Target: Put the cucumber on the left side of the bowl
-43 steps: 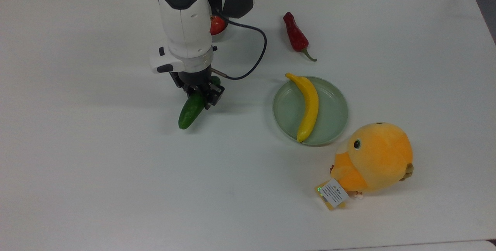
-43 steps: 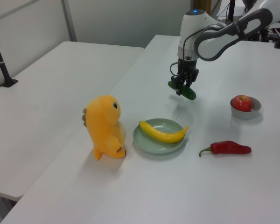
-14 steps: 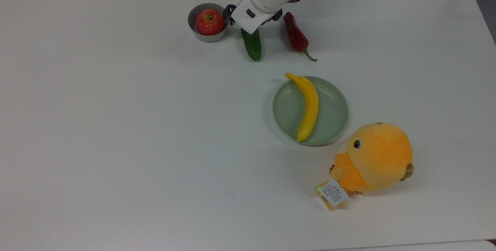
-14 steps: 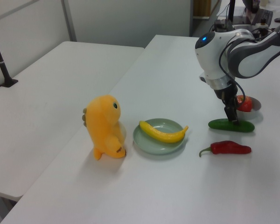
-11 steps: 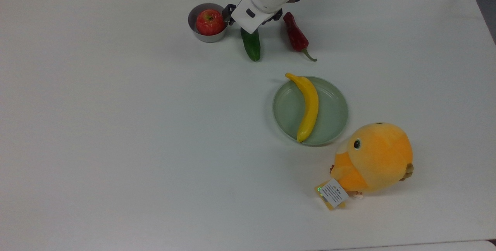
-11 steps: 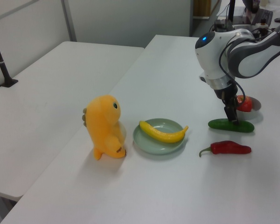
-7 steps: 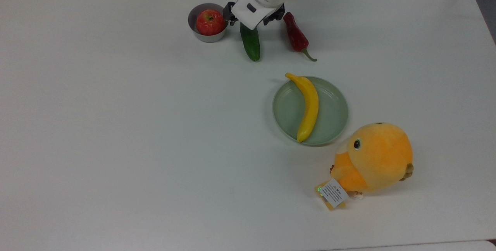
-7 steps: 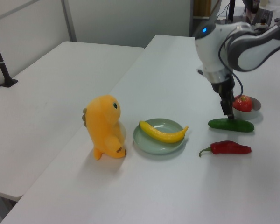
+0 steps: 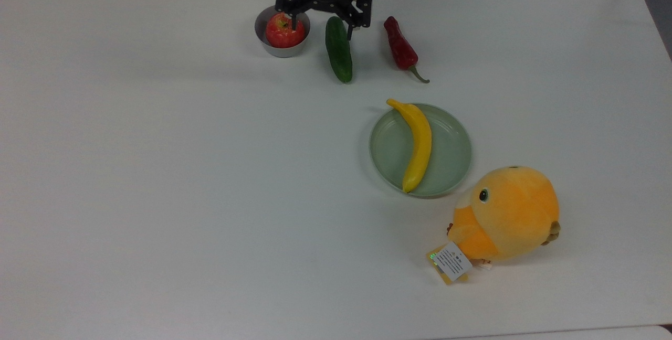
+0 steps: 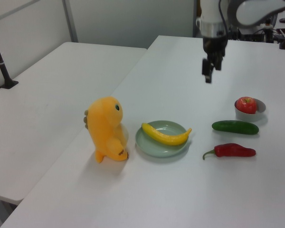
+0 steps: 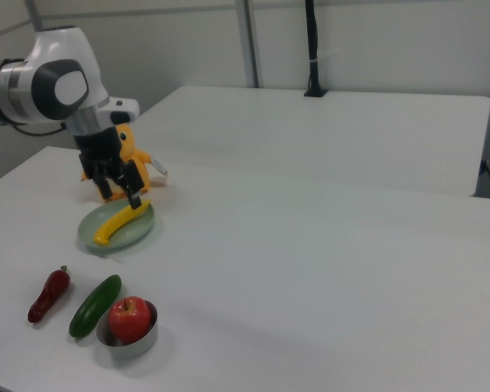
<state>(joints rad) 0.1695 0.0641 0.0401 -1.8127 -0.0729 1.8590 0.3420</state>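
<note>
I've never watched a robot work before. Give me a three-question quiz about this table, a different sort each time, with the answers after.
1. True or false: the gripper is shut on the cucumber.
2. What lies on the green plate: A) chili pepper, B) banana, C) apple?
3. Fill in: in the top view, the cucumber lies between the grey bowl and the ____.

Key:
1. False. The gripper is open and raised; the cucumber lies on the table.
2. B, the banana. The apple sits in the bowl.
3. Red chili pepper.
</note>
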